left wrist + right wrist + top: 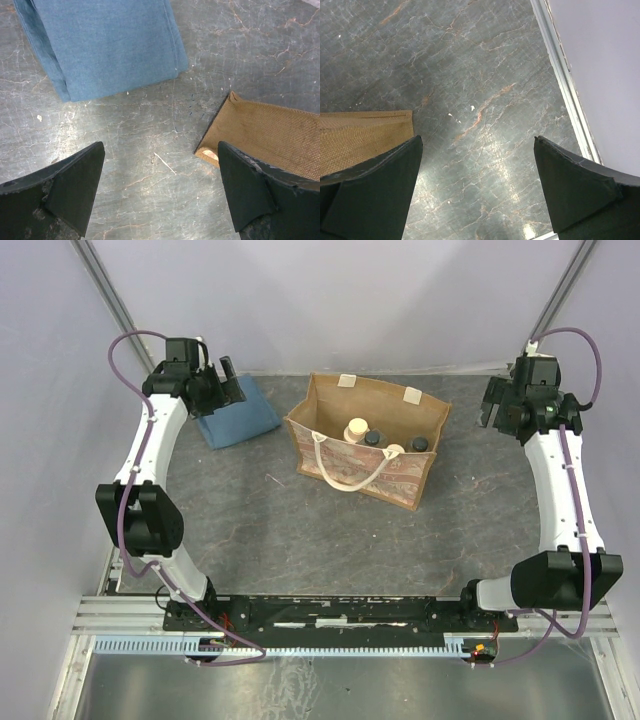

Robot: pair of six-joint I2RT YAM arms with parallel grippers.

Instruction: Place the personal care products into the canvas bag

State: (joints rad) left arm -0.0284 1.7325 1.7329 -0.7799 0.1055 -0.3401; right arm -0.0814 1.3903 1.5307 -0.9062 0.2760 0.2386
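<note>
The canvas bag (400, 480) with personal care products (357, 428) sits between open left hand (230, 382) and open right hand (492, 406).

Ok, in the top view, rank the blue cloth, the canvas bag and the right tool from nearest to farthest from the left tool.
1. The blue cloth, directly beside the left tool, at the far left.
2. The canvas bag, standing in the middle, off to the left tool's right.
3. The right tool, at the far right, beyond the bag.
</note>
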